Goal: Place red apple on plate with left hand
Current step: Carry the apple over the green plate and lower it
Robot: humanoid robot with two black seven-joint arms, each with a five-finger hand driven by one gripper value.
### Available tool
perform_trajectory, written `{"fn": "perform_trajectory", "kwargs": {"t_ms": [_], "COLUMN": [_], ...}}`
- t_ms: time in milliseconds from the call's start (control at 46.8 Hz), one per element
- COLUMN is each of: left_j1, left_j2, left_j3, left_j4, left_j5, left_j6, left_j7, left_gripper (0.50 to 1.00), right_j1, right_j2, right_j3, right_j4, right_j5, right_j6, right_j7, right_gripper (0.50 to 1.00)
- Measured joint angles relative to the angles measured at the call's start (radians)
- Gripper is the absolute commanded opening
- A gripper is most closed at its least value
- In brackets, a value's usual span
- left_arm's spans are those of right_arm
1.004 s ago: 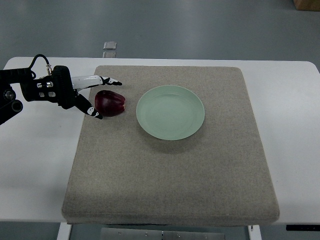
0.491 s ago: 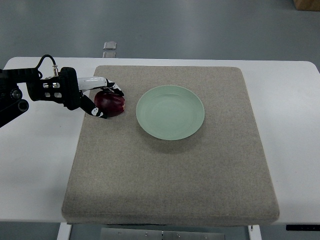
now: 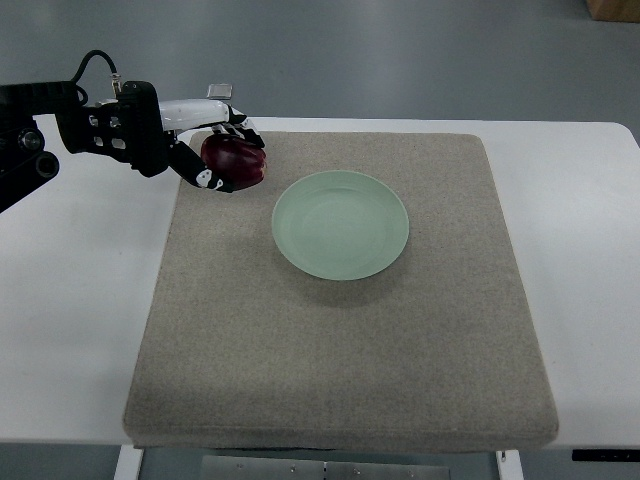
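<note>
The dark red apple [image 3: 237, 162] hangs above the far left part of the grey mat [image 3: 340, 320], held in my left hand [image 3: 222, 152], whose fingers are shut on it from the left and above. The arm enters from the left edge. To the right of the apple, a pale green plate [image 3: 341, 224] lies flat on the mat with nothing on it. The apple is left of the plate's rim, not over it. My right arm is not in view.
The mat covers most of a white table [image 3: 75, 330]. A small grey object [image 3: 220, 91] lies at the table's far edge behind the hand. A brown box corner [image 3: 612, 8] shows at the top right.
My left hand closed its fingers on the apple, then lifted it off the mat, up and slightly toward the plate. The plate has not moved.
</note>
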Motion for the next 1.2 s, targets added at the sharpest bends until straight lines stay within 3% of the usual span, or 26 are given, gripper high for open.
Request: {"fn": "perform_trajectory", "kwargs": {"t_ms": [278, 619, 726, 811, 918, 1196], "left_j1": [-0.004, -0.003, -0.002, -0.002, 0.001, -0.007], "left_j2": [-0.157, -0.243, -0.259, -0.278, -0.288, -0.289], "left_j3": [0.030, 0.070, 0.071, 0.071, 0.071, 0.058], "left_j4": [0.009, 0.077, 0.095, 0.119, 0.127, 0.127], "left_j5": [0.006, 0.014, 0.014, 0.012, 0.008, -0.049], "left_j6": [0.002, 0.013, 0.014, 0.018, 0.021, 0.021], "left_j7": [0.008, 0.010, 0.010, 0.010, 0.010, 0.011], "left_gripper": [0.500, 0.503, 0.580, 0.745, 0.992, 0.999], "right_j1": [0.000, 0.000, 0.000, 0.000, 0.000, 0.000], "right_j2": [0.000, 0.000, 0.000, 0.000, 0.000, 0.000], "right_j3": [0.000, 0.000, 0.000, 0.000, 0.000, 0.000], "right_j4": [0.000, 0.000, 0.000, 0.000, 0.000, 0.000], "right_j5": [0.000, 0.000, 0.000, 0.000, 0.000, 0.000], "right_j6": [0.000, 0.000, 0.000, 0.000, 0.000, 0.000], "right_j7": [0.000, 0.000, 0.000, 0.000, 0.000, 0.000], "right_gripper": [0.930, 0.930, 0.930, 0.930, 0.930, 0.928]}}
